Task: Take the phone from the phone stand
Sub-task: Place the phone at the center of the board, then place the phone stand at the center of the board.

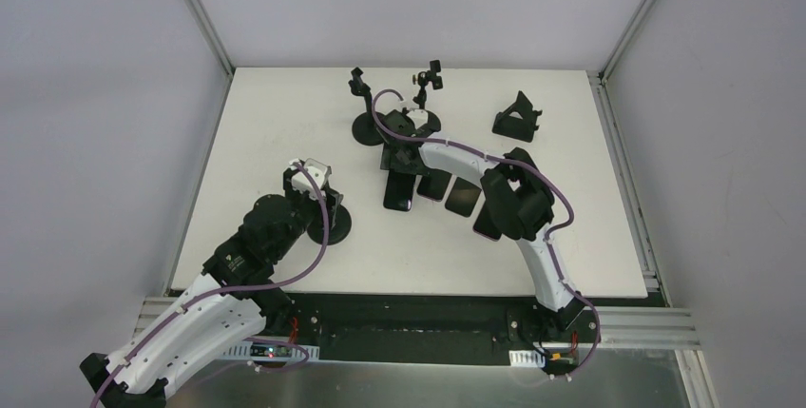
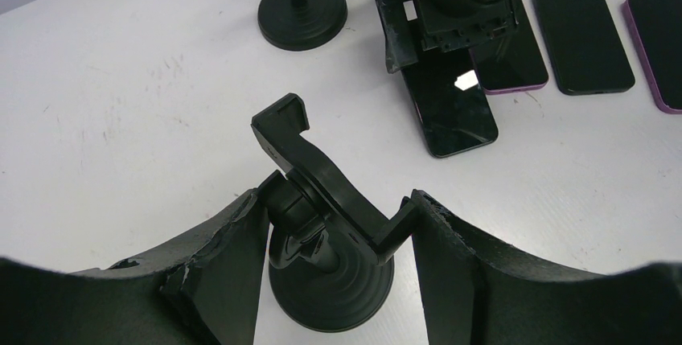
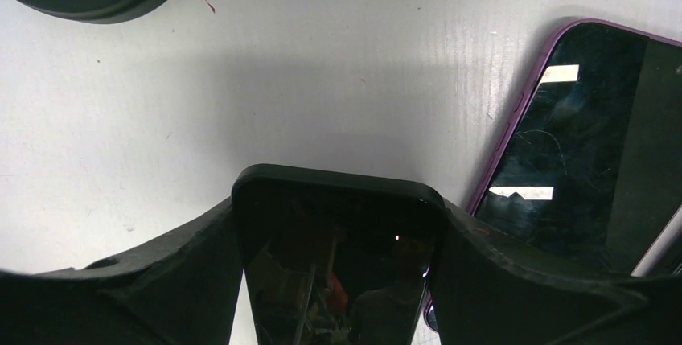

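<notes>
1. On my left, the left end effector (image 2: 334, 208) is down over the stand (image 2: 318, 176), close to the near-left part of the worktop (image 1: 266, 142).
2. Its fingers (image 2: 482, 281) are partly closed and bear on the stand from both sides. One presses the ball joint and the other touches the lower claw of the cradle, so I read it as gripping the stand.
3. The stand is upright on its round base, with the cradle tilted back and its upper claw pointing up and away.
4. Further back and a little to the right, a rear stand (image 1: 364, 113) rises on a thin pole from a round base.
5. The phone (image 3: 338, 264) is out in the middle of the worktop, well apart from the stand.
6. The right end effector (image 3: 339, 208) holds it across its width, with the jaws fairly wide and a finger flat against each long edge.
7. From the left wrist view the phone's far end looks down on the worktop, but I cannot tell whether it lies flat or is slightly raised.
8. Just to its right lies a purple phone (image 3: 579, 160), face up, with more phones in a row beyond it.
9. At the back right sits a folded stand (image 1: 518, 115).
</notes>
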You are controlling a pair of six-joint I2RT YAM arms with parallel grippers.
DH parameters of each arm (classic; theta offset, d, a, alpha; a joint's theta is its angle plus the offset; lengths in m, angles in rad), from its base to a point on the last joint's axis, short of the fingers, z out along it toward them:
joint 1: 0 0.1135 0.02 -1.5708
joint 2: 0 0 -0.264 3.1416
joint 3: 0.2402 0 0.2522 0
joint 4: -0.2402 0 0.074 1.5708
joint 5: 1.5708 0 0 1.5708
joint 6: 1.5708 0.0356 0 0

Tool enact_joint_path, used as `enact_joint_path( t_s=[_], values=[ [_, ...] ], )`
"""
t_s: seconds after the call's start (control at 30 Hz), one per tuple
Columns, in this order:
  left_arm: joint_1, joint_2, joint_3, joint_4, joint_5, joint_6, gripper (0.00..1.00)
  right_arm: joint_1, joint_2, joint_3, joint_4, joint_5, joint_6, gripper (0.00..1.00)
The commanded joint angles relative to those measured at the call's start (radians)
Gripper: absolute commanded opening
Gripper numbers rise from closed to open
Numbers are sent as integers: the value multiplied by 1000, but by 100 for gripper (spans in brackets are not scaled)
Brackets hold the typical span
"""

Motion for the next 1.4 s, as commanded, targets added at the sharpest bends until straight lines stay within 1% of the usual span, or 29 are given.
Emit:
enact_joint_path(
  t_s=[0.0,0.13,0.27,0.33,0.4,0.5,0.57,0.67,0.87,0.93,1.0,1.2,1.27,1.37],
  values=[
    [8,9,7,-14,17,-3,0,3,3,22,10,12,14,49],
    [9,12,9,-14,18,-1,0,3,2,22,9,6,11,61],
    [8,12,9,-14,10,-7,0,4,0,19,8,-3,7,66],
    [8,13,10,-11,11,-9,0,4,-4,13,10,-7,3,71],
    [9,16,13,-12,14,-9,0,3,-7,9,13,-7,0,74],
    [8,24,15,-11,19,-10,0,4,-6,10,15,-17,-8,82],
    [8,31,16,-11,25,-12,0,3,-8,10,14,-19,-12,84],
    [8,36,19,-11,27,-13,0,4,-13,7,14,-17,-19,86],
    [9,36,21,-6,5,-19,0,2,-57,10,12,-13,-32,87],
    [13,43,25,-4,4,1,0,-8,-89,19,9,-51,-21,87],
    [32,54,36,-1,-5,2,0,-17,-148,22,12,-91,-12,87],
    [114,137,84,80,46,-16,0,-21,-323,-10,22,-141,-34,87],
    [143,186,123,107,51,-12,0,-18,-391,-53,38,-164,-48,87],
    [200,263,197,144,69,1,0,-10,-502,-161,65,-172,-75,87]
  ],
)
